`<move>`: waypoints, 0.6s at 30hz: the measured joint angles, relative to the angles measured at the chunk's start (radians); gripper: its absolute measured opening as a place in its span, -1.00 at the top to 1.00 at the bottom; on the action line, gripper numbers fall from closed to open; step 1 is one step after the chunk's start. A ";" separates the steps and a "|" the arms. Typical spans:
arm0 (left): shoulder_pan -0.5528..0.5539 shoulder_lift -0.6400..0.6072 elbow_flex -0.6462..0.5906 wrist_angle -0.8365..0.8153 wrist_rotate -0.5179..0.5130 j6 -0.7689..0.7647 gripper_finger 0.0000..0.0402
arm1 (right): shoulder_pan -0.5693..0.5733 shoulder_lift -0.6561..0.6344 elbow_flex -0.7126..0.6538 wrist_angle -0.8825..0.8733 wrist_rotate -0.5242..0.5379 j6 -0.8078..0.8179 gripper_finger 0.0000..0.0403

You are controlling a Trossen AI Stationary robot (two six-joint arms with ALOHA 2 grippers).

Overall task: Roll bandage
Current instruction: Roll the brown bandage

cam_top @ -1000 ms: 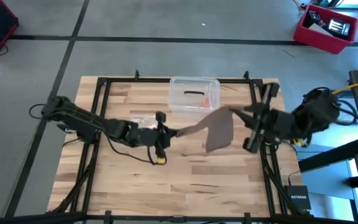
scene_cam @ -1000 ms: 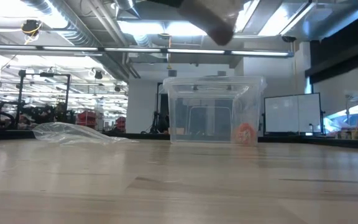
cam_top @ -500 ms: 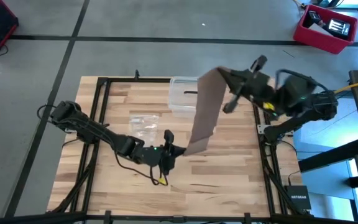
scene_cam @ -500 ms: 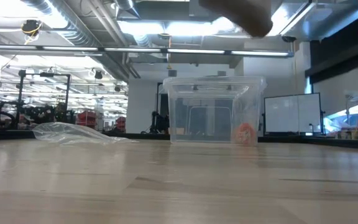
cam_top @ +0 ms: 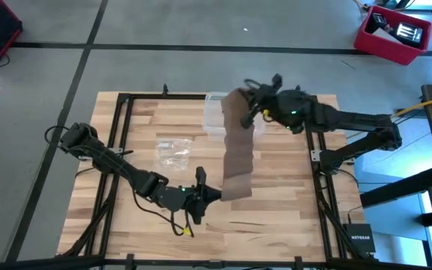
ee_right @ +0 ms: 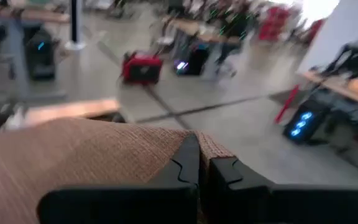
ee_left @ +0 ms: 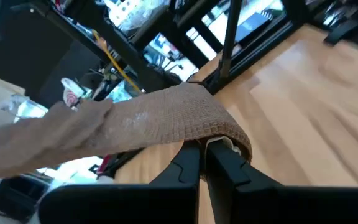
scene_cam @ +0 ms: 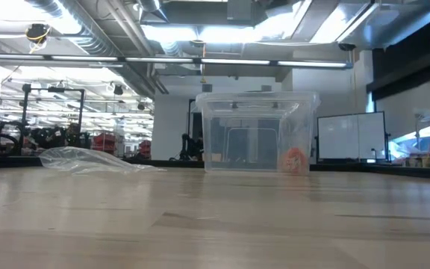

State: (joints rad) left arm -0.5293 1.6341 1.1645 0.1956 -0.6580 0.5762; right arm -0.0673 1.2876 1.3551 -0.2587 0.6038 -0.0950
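The left gripper [cam_top: 210, 195], well above the counter [cam_top: 291, 225] toward 6 o'clock, has its jaws pinched on the lower end of the bandage [cam_top: 238, 157]. The strip hangs stretched in the air, its long axis running from 6 up to 12 o'clock. The right gripper [cam_top: 247, 105], raised near the clear plastic box [cam_top: 210, 120], has its jaws clamped on the upper end; judged from this, rolling would start from either held end.

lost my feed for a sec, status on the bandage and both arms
Left end effector shut on bandage, near end, well above table. Right end effector shut on far end, up over clear plastic box. Strip stretched between them, unrolled. Plastic bag lies clear.
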 joint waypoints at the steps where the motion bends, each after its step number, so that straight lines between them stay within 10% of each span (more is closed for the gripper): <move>1: -0.008 0.002 0.000 0.001 0.000 -0.018 1.00 | -0.008 0.000 -0.028 -0.002 -0.028 0.020 0.95; 11: -0.075 0.004 0.000 0.010 0.002 -0.133 1.00 | -0.050 0.014 -0.213 0.017 -0.358 0.149 0.26; 18: -0.072 0.013 0.000 -0.040 0.003 -0.368 1.00 | -0.031 0.012 -0.170 -0.074 -0.379 0.301 -0.34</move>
State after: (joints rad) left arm -0.6010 1.6467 1.1645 0.1554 -0.6546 0.2085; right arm -0.0986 1.3000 1.1854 -0.3323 0.2248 0.2064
